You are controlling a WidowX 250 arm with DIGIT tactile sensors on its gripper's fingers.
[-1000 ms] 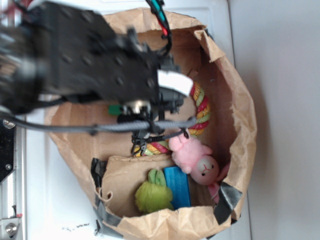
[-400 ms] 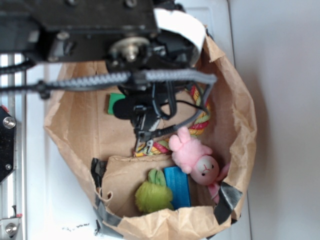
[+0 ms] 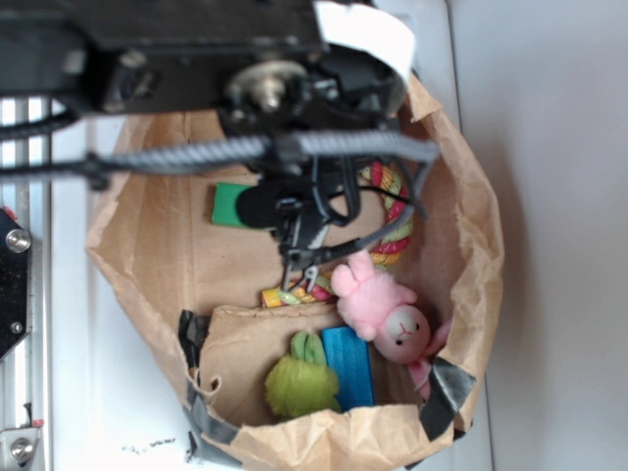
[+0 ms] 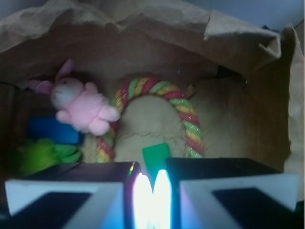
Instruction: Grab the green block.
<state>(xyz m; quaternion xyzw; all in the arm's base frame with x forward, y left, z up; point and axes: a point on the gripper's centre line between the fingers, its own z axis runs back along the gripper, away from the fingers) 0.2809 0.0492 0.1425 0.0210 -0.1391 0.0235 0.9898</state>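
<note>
In the exterior view, the arm has shifted a little further over the paper bag since the frame just before, and more of the green block now shows at the left of the gripper. A second ago the block was almost hidden under the arm. The pink bunny, the rope ring, the blue block and the green plush have not moved.

In the wrist view, the green block lies flat on the bag floor inside the rope ring's arch, just ahead of the gripper. The fingers look pressed together, holding nothing. I judge it must open before it can grasp.
</note>
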